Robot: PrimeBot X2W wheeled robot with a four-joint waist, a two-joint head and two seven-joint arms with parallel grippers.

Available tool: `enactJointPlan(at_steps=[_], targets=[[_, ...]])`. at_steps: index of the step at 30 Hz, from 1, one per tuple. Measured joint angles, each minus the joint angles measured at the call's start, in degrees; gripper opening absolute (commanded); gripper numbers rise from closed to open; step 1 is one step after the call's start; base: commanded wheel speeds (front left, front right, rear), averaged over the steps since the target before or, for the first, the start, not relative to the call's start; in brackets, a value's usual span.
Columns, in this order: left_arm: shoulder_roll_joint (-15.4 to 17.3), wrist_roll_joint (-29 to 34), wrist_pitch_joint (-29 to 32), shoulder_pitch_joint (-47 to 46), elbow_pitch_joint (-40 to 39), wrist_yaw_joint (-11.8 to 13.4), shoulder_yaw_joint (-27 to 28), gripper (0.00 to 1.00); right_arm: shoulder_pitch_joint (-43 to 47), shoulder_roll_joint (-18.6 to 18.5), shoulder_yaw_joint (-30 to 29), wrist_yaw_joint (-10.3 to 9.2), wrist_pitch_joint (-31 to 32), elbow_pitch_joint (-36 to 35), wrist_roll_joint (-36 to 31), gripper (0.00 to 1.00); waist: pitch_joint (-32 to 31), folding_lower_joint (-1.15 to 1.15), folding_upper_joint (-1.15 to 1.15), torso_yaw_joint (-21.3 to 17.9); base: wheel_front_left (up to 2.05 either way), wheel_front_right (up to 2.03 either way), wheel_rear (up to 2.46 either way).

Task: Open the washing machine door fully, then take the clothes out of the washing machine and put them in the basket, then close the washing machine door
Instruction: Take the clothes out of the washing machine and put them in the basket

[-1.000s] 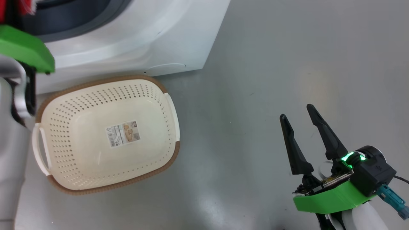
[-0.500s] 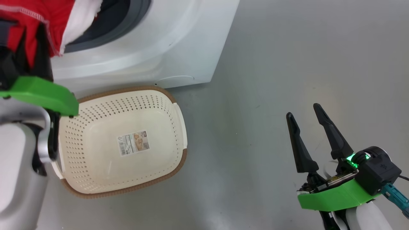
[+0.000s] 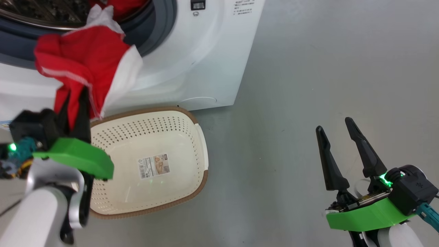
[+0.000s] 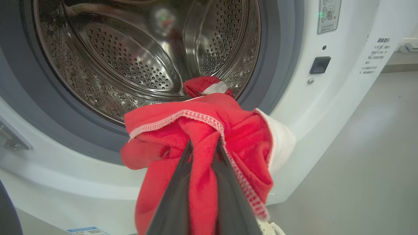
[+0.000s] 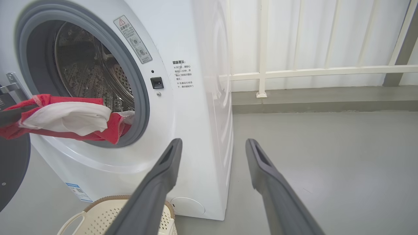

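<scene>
The step in hand is carrying the first of the clothes (image 5: 65, 120) to the basket (image 3: 203, 175). The left gripper (image 4: 204, 147) has its jaws clamped on a red garment (image 3: 85, 58). It hangs at the upper left of the head view, in front of the washing machine (image 3: 205, 68) opening and above the basket in the frame.

To do this well, I judge the arm should bring the bundle over the middle of the basket. It should go low before the jaws part, so that the loose white flap drops inside instead of draping over the brown rim. The basket sits on the floor (image 3: 308, 68) just beside the machine's front and holds nothing but its label sticker (image 3: 154, 166).

The garment is bright red and bunched, with a white stitched hem and a broad white panel on its right side. Being soft, it will likely sag and swing. A second red piece (image 4: 204, 86) lies at the lip of the drum (image 4: 130, 52), at the centre of the left wrist view. The right gripper (image 3: 334, 125), at the lower right of the head view, hovers with its jaws spread wide, holding nothing.
</scene>
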State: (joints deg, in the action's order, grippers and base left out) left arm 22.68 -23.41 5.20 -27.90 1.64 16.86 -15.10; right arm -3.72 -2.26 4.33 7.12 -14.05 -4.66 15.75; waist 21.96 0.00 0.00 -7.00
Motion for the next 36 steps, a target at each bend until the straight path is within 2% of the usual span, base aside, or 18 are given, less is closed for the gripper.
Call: enactJointPlan(at_steps=[10,21,27,36], targets=[[-0.85,-1.47,2.05,7.01,-0.68,1.35,-2.32,0.0,0.54,-0.01,-0.1,0.0,0.02,-0.47,0.0,1.0,-0.82,0.0,0.0,0.48,0.0,0.0,0.0],[-3.33,-2.96,1.67,10.03,7.38,1.14,-4.57,0.0,0.85,-0.01,0.03,0.0,0.19,-0.45,0.34,1.0,-0.94,0.0,0.0,-0.1,0.0,0.0,0.0],[-4.28,-3.75,0.97,10.01,13.28,0.14,-5.04,0.0,0.84,-0.01,0.14,0.0,0.18,-0.44,0.34,1.0,-0.51,0.0,0.0,-0.48,0.0,0.0,0.0],[-7.61,-5.99,-1.58,6.98,26.09,-3.34,-5.89,0.0,0.8,-0.01,0.21,0.0,0.18,-0.47,0.34,1.0,0.89,0.0,0.0,-1.05,0.0,0.0,0.0]])
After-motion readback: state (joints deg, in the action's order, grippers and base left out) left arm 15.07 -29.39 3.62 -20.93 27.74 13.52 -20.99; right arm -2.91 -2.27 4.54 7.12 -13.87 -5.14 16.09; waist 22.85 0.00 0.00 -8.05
